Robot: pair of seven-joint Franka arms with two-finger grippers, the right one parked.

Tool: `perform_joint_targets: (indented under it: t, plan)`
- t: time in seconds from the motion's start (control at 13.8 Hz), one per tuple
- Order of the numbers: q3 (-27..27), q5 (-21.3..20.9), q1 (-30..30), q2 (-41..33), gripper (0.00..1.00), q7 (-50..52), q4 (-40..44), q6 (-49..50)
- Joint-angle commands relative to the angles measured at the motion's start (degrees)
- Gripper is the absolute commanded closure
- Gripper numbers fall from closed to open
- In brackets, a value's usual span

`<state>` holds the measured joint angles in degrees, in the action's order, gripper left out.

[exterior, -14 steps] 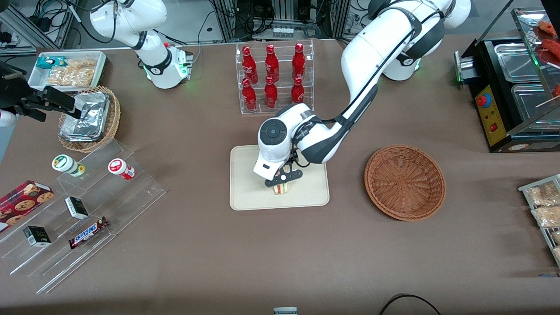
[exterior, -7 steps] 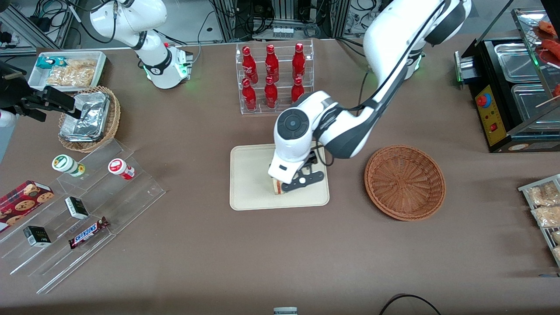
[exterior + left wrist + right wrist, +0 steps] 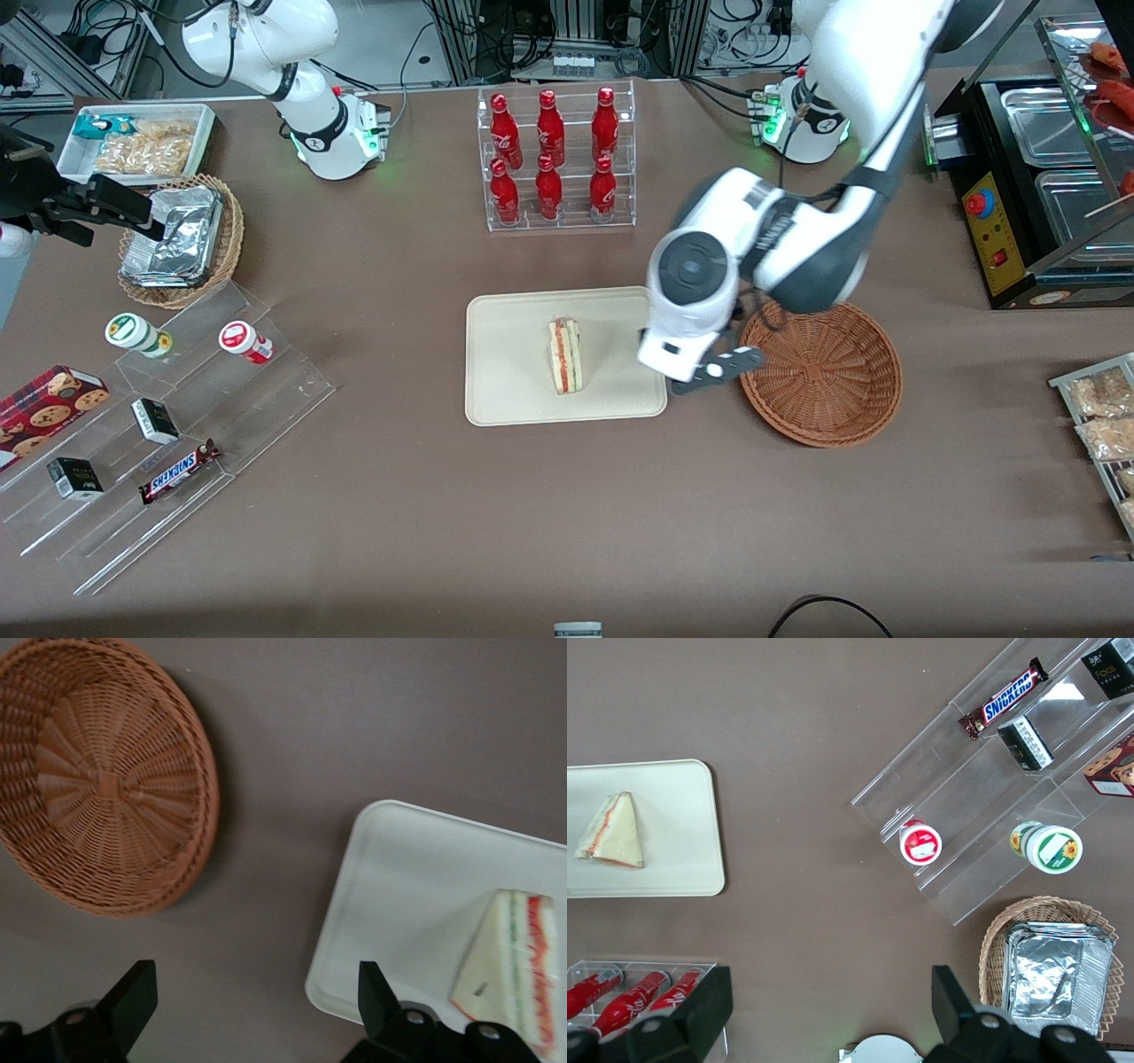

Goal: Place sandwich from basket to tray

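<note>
Lying on the tray, sandwich; end effector spread, empty.

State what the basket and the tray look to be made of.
Basket: woven wicker, reddish-brown, judging by its radiating strands and braided rim. Tray: probably matte cream plastic, smooth with a low moulded rim; it holds the sandwich. The open tool hovers between basket and tray.
</note>
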<state>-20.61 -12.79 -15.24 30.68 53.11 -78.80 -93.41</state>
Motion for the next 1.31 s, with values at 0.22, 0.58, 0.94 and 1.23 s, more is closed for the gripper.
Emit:
perform_joint_targets:
  t: [0.22,0.58,0.94,1.23]
  plan:
    - [-0.48,5.14,11.36,-12.91,0.00,-17.30,-13.74,0.77]
    - [-0.30,5.94,19.01,-23.71,0.00,-33.92,-21.21,4.54]
    - [7.58,11.02,20.60,-30.14,0.00,-53.77,-18.60,13.41]
    - [11.65,11.21,20.43,-31.29,0.00,-56.27,-14.99,13.36]
